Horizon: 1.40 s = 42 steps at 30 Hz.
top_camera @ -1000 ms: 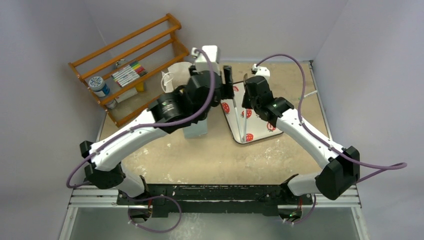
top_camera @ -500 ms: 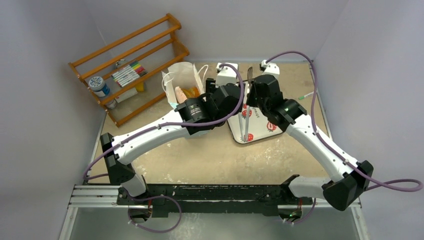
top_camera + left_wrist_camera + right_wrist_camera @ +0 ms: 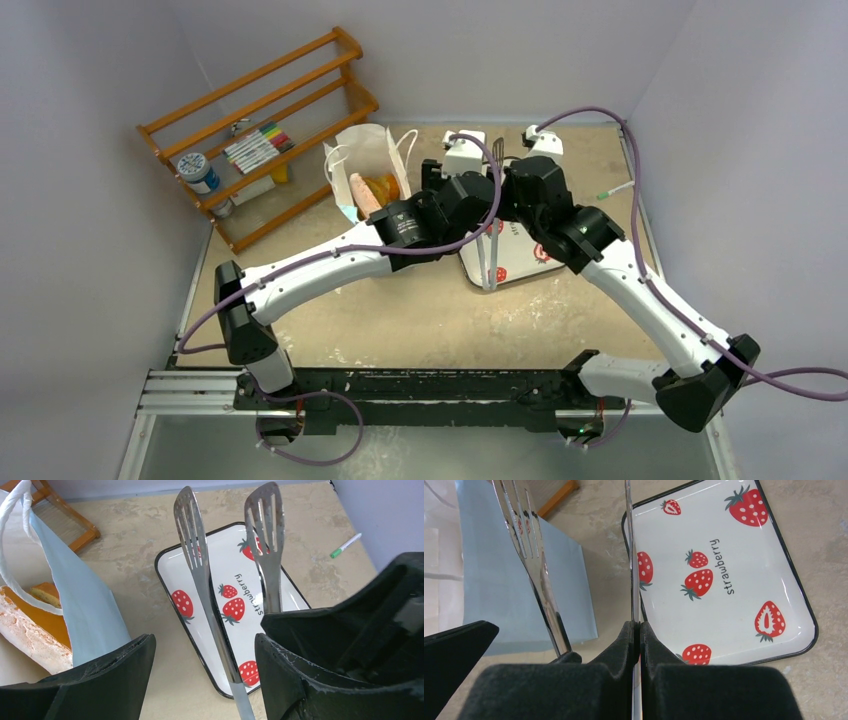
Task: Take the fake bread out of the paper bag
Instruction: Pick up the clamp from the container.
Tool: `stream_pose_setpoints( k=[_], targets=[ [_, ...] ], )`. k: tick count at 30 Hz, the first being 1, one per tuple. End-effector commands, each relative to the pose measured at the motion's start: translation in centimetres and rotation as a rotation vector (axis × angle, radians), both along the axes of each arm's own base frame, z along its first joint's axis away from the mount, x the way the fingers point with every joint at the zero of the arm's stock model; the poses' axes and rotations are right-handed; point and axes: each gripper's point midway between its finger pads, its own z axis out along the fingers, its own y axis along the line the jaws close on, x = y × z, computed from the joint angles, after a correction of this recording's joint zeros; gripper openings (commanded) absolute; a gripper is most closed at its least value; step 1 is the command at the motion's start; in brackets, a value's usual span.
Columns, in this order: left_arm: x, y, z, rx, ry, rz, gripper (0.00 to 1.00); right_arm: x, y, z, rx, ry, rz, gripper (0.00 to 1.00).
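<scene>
The pale-blue paper bag stands open at the back left of the table. A long golden loaf and an orange roll show in its mouth. The left wrist view shows the bag's wall, the loaf and an orange piece. My right gripper is shut on one arm of the metal tongs, held over the strawberry tray. The other tong arm is free. My left gripper is open, with a tong arm between its fingers, not touching.
The strawberry-print tray lies right of the bag. A wooden rack with markers and a small jar stands at the back left. A green marker lies near the right wall. Both wrists crowd together over the tray.
My left arm has swung right, off the bag and over to the tongs, uncovering the bag's mouth. My right arm has moved up with the tongs.
</scene>
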Motion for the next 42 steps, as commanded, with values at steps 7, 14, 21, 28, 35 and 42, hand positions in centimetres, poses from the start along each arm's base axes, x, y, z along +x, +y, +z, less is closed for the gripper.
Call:
stream_pose_setpoints(
  k=[7, 14, 21, 28, 35, 42],
  targets=[
    [1.7, 1.3, 0.2, -0.016, -0.056, 0.084, 0.68, -0.8, 0.1, 4.4, 0.092, -0.087, 0.016, 0.00],
    [2.4, 1.5, -0.4, 0.000, -0.056, 0.094, 0.38, -0.6, -0.3, 5.1, 0.093, -0.118, -0.007, 0.00],
    [2.9, 2.5, 0.2, 0.008, -0.074, 0.127, 0.00, -0.5, -1.3, 3.4, 0.053, -0.092, -0.053, 0.00],
    [3.5, 4.9, 1.8, 0.040, -0.116, 0.189, 0.00, 0.3, -4.1, 2.8, 0.001, -0.111, -0.169, 0.00],
    [4.5, 9.7, 4.4, 0.029, -0.158, 0.291, 0.00, 1.4, -7.8, 1.1, -0.005, -0.091, -0.242, 0.00],
    [4.3, 13.4, 6.5, 0.022, -0.198, 0.354, 0.00, 1.8, -10.1, 0.0, -0.007, -0.075, -0.276, 0.00]
  ],
)
